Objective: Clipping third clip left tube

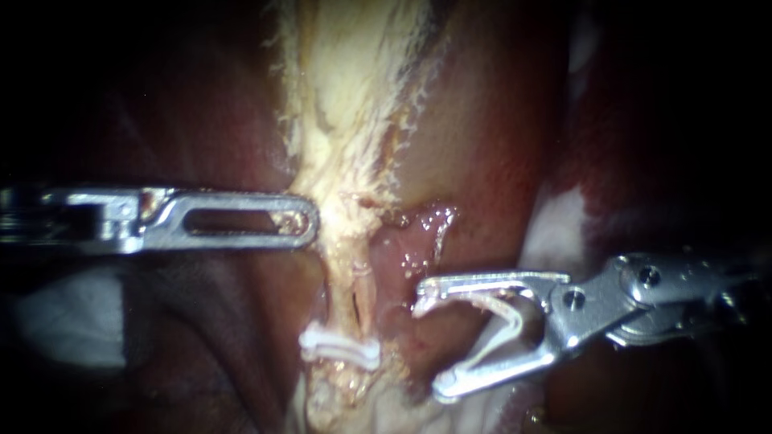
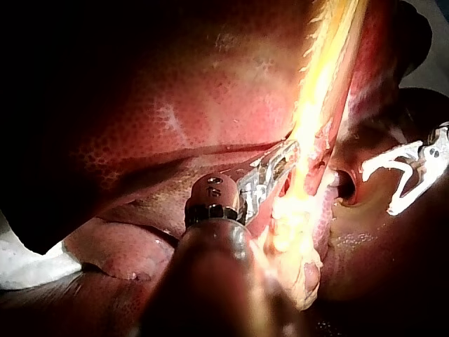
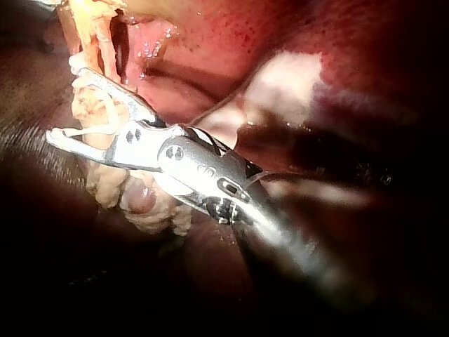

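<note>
A pale, ragged tube (image 1: 354,265) runs down the middle of the endoscope view, with one white clip (image 1: 339,347) closed across it low down. My left instrument (image 1: 310,221) comes in level from the left, its slotted jaws shut on the edge of the pale tissue above that clip. In the left wrist view, the left instrument's jaws (image 2: 277,168) grip the yellowish strand. My right instrument (image 1: 433,341) stands just right of the tube. Its jaws are spread wide and carry an open white clip (image 1: 503,329), apart from the tube. The right wrist view shows my right instrument (image 3: 63,102) beside the strand.
Dark brown liver (image 1: 201,321) lies left of the tube, and red, wet tissue (image 1: 482,120) lies to its right. Pale white material (image 1: 555,233) shows behind the right instrument's jaws. A white patch (image 1: 48,321) lies under the left shaft.
</note>
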Tool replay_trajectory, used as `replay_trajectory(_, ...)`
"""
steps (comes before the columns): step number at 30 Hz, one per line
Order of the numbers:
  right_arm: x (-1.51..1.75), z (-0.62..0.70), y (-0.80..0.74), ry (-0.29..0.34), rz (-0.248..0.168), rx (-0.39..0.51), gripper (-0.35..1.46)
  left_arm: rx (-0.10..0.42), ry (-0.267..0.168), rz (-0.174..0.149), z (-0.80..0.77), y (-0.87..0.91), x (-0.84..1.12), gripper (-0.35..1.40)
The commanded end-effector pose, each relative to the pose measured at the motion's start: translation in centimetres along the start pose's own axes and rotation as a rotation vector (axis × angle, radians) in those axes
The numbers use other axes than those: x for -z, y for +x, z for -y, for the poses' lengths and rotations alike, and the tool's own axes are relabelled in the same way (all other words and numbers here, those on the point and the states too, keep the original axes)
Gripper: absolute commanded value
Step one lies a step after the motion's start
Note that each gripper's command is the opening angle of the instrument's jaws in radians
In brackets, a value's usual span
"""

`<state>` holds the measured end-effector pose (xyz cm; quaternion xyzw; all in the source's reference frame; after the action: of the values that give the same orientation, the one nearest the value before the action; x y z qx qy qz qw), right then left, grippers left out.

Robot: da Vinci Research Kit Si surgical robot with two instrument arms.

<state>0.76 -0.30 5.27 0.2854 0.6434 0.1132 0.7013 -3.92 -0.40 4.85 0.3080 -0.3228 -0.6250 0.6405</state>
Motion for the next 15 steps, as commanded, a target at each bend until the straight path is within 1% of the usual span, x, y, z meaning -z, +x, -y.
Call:
replay_trajectory(1, 0.00, 0.00, 0.01, 0.000, 0.000, 0.000, 0.60, 0.000, 0.000, 0.000, 0.00, 0.00, 0.00, -0.35)
replay_trajectory(5, -0.02, -0.01, 0.01, -0.001, -0.001, 0.000, 0.60, 0.000, 0.000, 0.001, 0.01, 0.00, -0.01, -0.35)
replay_trajectory(8, -0.04, -0.01, 0.00, -0.002, -0.002, 0.001, 0.60, 0.000, 0.001, -0.001, 0.00, 0.00, 0.02, -0.35)
replay_trajectory(10, -0.06, -0.01, -0.01, -0.003, -0.003, 0.002, 0.60, 0.001, 0.001, -0.002, 0.00, -0.03, 0.08, -0.35)
replay_trajectory(15, -0.14, -0.03, -0.08, -0.007, -0.003, 0.005, 0.59, 0.006, -0.024, 0.024, -0.04, -0.14, 0.29, -0.35)
